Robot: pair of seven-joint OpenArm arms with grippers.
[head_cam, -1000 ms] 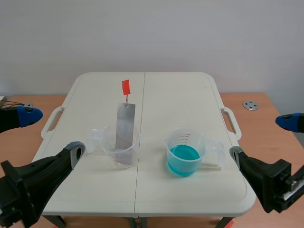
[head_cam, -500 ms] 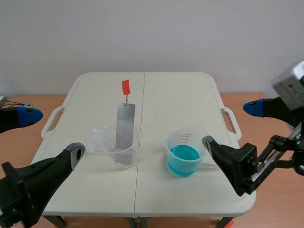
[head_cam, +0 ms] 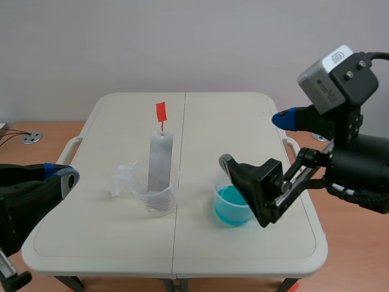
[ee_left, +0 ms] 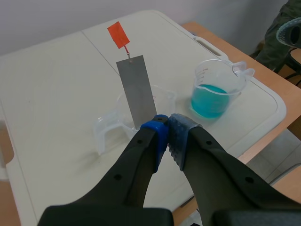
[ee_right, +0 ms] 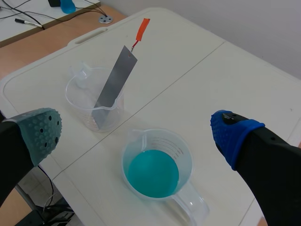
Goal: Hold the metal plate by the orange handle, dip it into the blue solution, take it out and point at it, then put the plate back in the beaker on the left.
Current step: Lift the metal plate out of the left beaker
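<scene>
**Two hands, no plate yet**

Our right gripper (ee_right: 136, 133) is wide open, holding nothing. Just under it sits the blue solution (ee_right: 153, 173). Farther ahead, the metal plate (ee_right: 113, 84) leans in the clear beaker (ee_right: 75, 101), its orange handle (ee_right: 142, 27) poking up on top. Our left gripper (ee_left: 165, 126) is closed on nothing, well to the left of that beaker. We think the plate is stiff, thin and slippery, so pinch the small handle.

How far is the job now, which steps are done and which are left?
Done: nothing that shows. The plate stands in the left beaker, its handle untouched. In hand: the right tool is open and raised above the blue solution, holding nothing; the left tool is shut on nothing. Left: grip the handle, dip, lift out, point, put back.
</scene>
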